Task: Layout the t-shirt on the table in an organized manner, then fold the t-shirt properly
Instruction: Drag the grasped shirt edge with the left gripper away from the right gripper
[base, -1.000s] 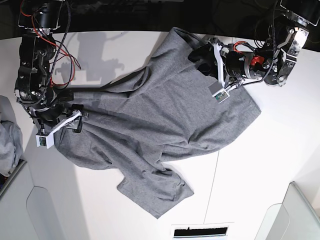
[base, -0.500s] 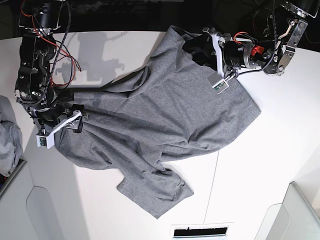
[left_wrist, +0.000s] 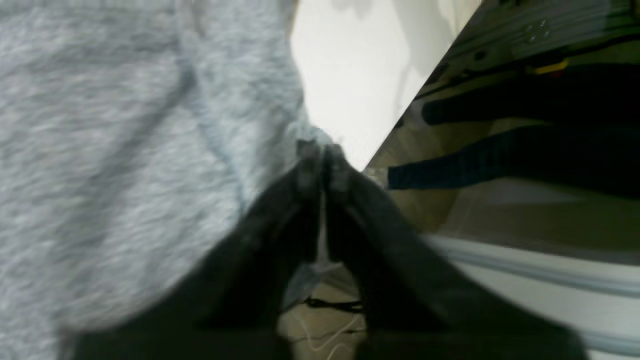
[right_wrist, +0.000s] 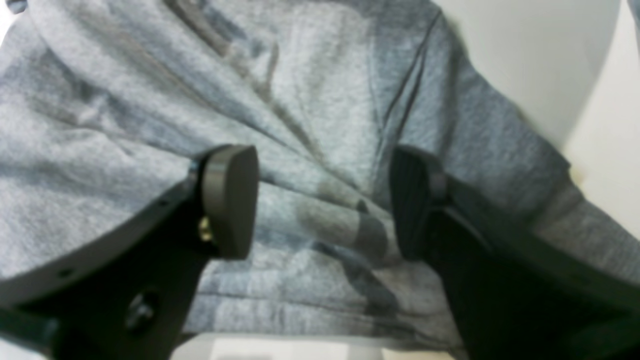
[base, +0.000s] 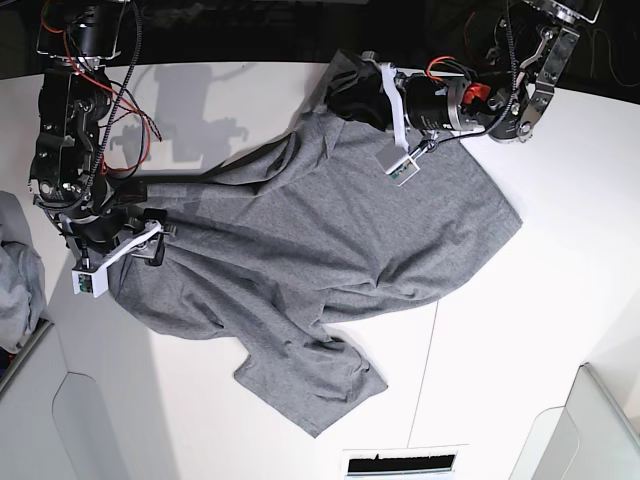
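The heather-grey t-shirt (base: 330, 230) lies crumpled across the white table (base: 520, 330), one sleeve pointing to the near edge. At the shirt's far corner, by the table's back edge, my left gripper (base: 347, 95) is shut, and in the left wrist view its tips (left_wrist: 322, 150) pinch the cloth's edge (left_wrist: 125, 150). My right gripper (base: 155, 245) sits at the shirt's left edge. In the right wrist view it (right_wrist: 325, 200) is open, its pads either side of wrinkled fabric (right_wrist: 320, 75) and just above it.
A light grey bin (base: 20, 360) at the left holds a paler cloth bundle (base: 15, 280). Another bin (base: 600, 430) stands at the near right. A dark seam (base: 425, 360) runs across the table, and a slot (base: 400, 462) is at the front edge.
My left arm has slid left along the shirt's far edge to its back corner and its jaws have closed on the cloth. The right arm has not moved.
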